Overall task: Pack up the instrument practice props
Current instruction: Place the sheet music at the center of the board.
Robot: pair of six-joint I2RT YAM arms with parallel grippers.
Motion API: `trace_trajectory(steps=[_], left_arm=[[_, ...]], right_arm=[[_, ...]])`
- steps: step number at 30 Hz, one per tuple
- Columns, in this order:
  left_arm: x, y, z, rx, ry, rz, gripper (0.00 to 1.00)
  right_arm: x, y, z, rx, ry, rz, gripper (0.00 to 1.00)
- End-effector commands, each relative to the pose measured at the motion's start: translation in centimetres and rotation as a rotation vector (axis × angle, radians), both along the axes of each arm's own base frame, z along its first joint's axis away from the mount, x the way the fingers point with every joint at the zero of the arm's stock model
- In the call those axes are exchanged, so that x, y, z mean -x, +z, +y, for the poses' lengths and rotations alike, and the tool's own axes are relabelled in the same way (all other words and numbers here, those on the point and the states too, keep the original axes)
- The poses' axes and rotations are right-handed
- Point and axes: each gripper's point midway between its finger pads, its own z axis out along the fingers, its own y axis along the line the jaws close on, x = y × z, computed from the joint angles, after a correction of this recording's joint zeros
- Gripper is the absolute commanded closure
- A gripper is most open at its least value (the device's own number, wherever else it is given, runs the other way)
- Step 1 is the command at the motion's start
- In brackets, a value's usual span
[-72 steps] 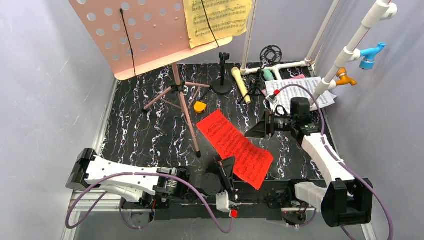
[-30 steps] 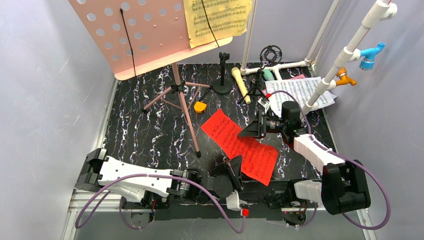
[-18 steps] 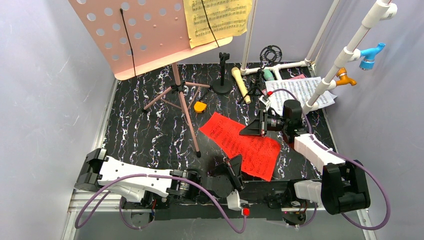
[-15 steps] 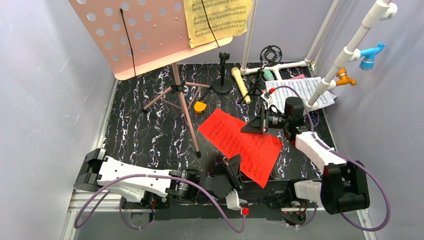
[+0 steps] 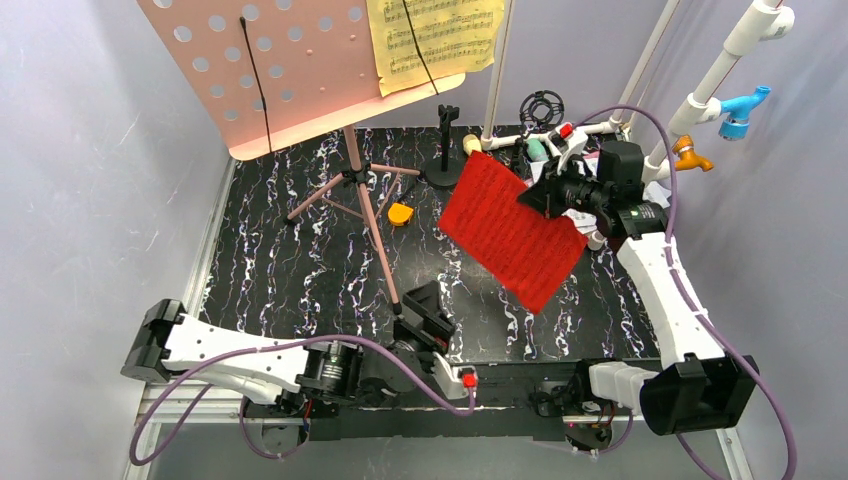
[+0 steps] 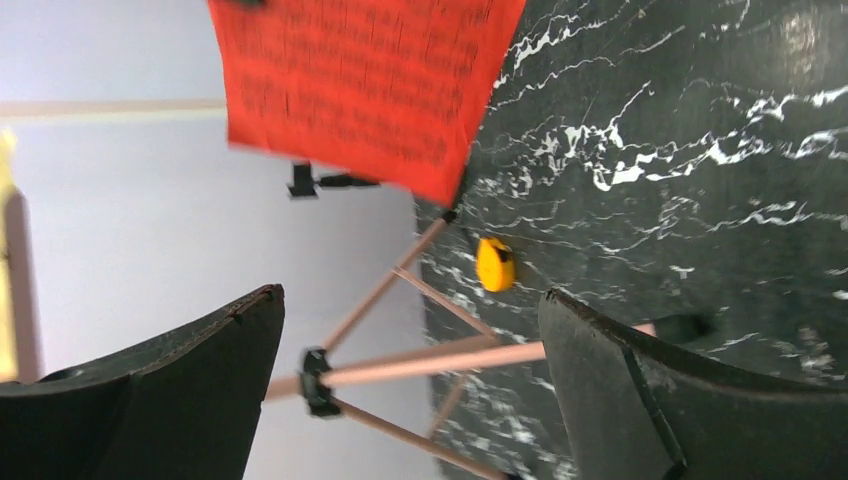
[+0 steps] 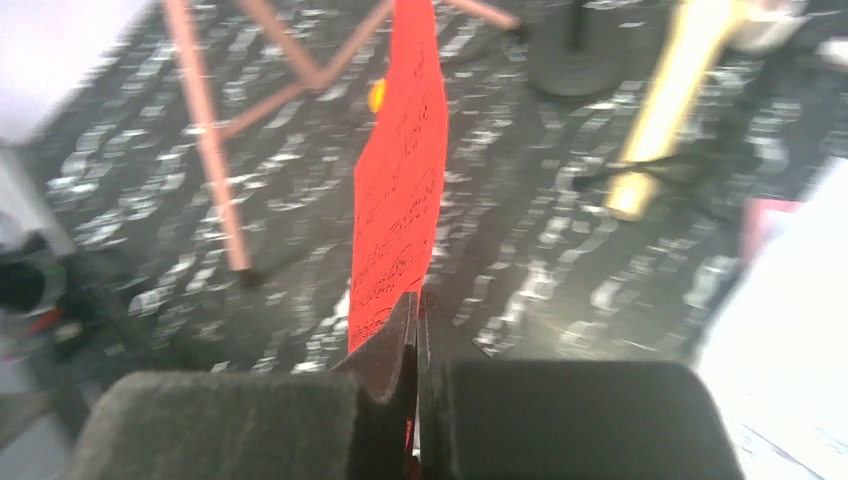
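Pale lilac walls close in a black table top (image 5: 270,260) veined with white like marble. Along its near edge on the left lies the left arm, and the left gripper (image 6: 410,295) is held well above the table close to the foot of one tripod leg. The left wrist view shows its two black fingers (image 6: 200,380) spread wide with nothing between them.

Behind it, a pink perforated music board (image 5: 250,70) stands tilted on slim pink tripod legs (image 5: 362,200), which rest on the table. A yellow printed music sheet (image 5: 435,35) leans on the board's right end, with a thin black cord across it. Just right of the tripod legs a small yellow-orange lump (image 5: 400,214) lies on the table; what it is cannot be told. Further back stands a black microphone stand with a round base (image 5: 445,165).

Right of centre a red printed music sheet (image 5: 505,230) hangs in the air, clear of the table and slanting down toward the near side. The right gripper (image 7: 413,310) has its jaws pressed together on the sheet's edge. In the top view the sheet hides most of a beige toy microphone (image 7: 670,110), which the right wrist view shows lying on the table near the stand's base. A teal toy microphone (image 5: 537,150) lies at the back by the pipes. A white printed sheet (image 7: 790,330) shows as a blur under the right arm.

At far right rises a white plastic pipe frame (image 5: 720,70) with a blue fitting (image 5: 742,108) and an orange fitting (image 5: 690,155).
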Motion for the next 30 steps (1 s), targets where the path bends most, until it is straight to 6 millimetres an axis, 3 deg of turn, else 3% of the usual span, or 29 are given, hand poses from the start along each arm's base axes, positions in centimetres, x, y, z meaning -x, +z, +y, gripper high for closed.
trace_trajectory(steps=[1, 8, 14, 20, 30], left_arm=[[2.8, 0.5, 2.1, 0.328, 0.088, 0.259, 0.02], [2.7, 0.0, 4.5, 0.729, 0.183, 0.579, 0.02], [2.8, -1.0, 4.9, 0.814, 0.216, 0.662, 0.02], [2.9, -1.8, 4.5, 0.825, 0.253, 0.685, 0.02], [3.0, -3.2, 5.3, 0.872, 0.332, 0.76, 0.02]], right_arm=[[-3.8, 1.5, -6.7, 0.33, -0.287, -0.236, 0.99], [-6.7, 1.9, -12.6, 0.538, -0.567, -0.321, 0.99], [-9.2, 2.4, -16.4, 0.615, -0.797, -0.379, 0.99], [-11.7, 3.3, -17.7, 0.605, -0.929, -0.417, 0.99], [-15.5, 5.1, -18.3, 0.406, -1.065, -0.405, 0.99]])
